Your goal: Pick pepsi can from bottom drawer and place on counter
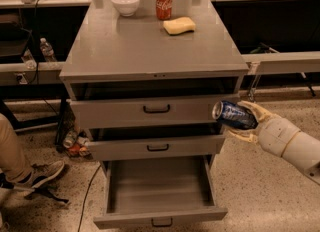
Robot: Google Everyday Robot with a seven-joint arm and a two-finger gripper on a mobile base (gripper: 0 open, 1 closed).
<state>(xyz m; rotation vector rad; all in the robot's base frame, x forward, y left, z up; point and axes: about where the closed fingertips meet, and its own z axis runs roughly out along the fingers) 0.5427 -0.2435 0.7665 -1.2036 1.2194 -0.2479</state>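
The counter (150, 51) (grey, faintly glossy) carries a white bowl (125, 3), a red Coca-Cola can (163, 2) and a yellow sponge (179, 25) near its far edge. Beyond its right side and lower, the gripper (240, 119) clasps the pepsi can (233, 114).

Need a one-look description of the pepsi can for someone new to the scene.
Find the grey three-drawer cabinet. At its right edge, level with the top drawer front, the gripper is closed on the pepsi can, held on its side in the air. It is blue with a silver end, unlike the red Coca-Cola can standing upright on the counter.
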